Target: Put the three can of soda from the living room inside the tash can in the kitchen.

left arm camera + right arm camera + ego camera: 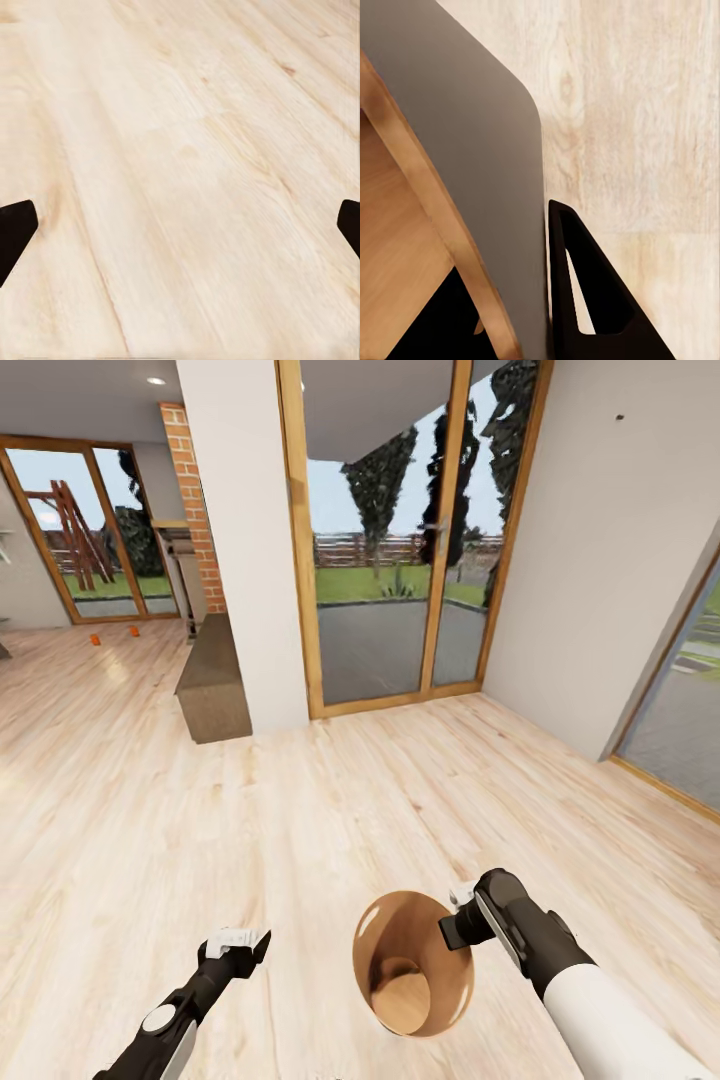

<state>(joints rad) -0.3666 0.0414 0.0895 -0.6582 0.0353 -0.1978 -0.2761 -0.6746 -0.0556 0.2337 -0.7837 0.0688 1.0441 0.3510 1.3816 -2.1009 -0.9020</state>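
Right end effector (455,930): clamped on the bin's (410,960) rim at its 3 o'clock side. Right wrist view shows one dark finger (585,300) flat against the bin's (472,150) outer wall, the other inside the mouth. Bin is carried tipped, mouth facing the head camera, copper interior visible, held off the floor (300,810).

Left end effector (235,945): wide open, holding nothing, touching nothing. Left wrist view has the two fingertips (15,229) at opposite edges with bare plank floor (180,180) between them. In the head view it sits at 9 o'clock from the bin, well apart.

Two cans (96,639) show as small orange specks on the floor far off at 11 o'clock, in front of the far glass doors (90,540), near each other. Third can: can't tell.

Ahead at 12 o'clock: wood-framed glass doors (400,540), white pillar (245,540), brick column (190,500), low brown ledge (212,675).
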